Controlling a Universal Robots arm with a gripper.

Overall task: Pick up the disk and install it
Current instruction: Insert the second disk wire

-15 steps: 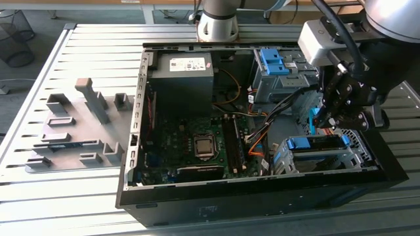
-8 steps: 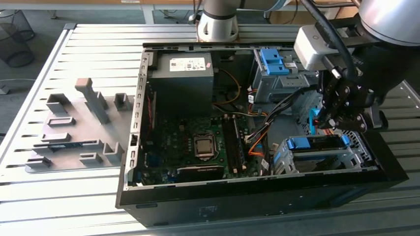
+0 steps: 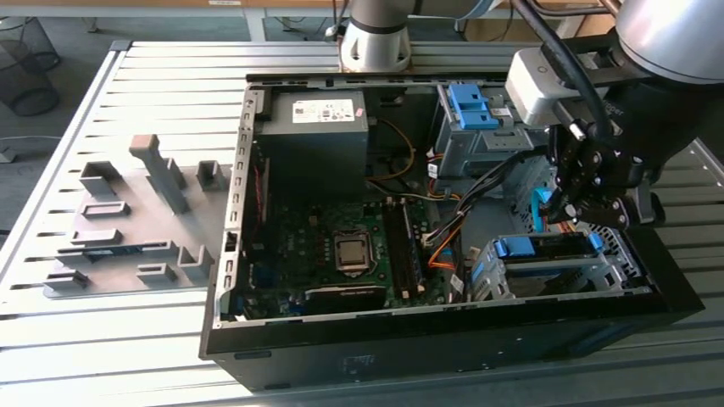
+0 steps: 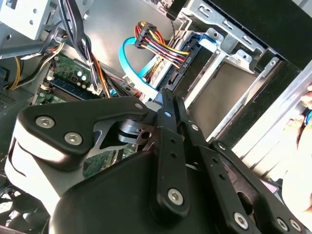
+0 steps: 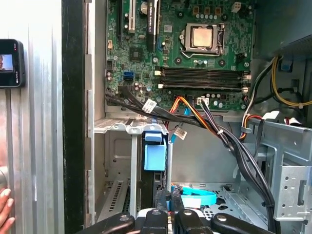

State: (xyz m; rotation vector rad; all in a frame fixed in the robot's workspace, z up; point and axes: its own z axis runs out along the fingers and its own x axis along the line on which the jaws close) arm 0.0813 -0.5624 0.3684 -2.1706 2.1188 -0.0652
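Note:
The disk stands edge-on in the drive cage at the case's front corner, on the exterior view's right. Its blue rail faces up out of the slot in the first wrist view. My gripper hangs just above and behind that cage, apart from the disk. Its two black fingers lie close together, nearly shut. In the first wrist view my gripper hovers over the blue rail and a light blue data cable.
The open computer case lies on a slatted metal table. A grey power supply box, a motherboard and cable bundles fill it. A bare blue bracket sits at the back. A person's hand rests beside the case.

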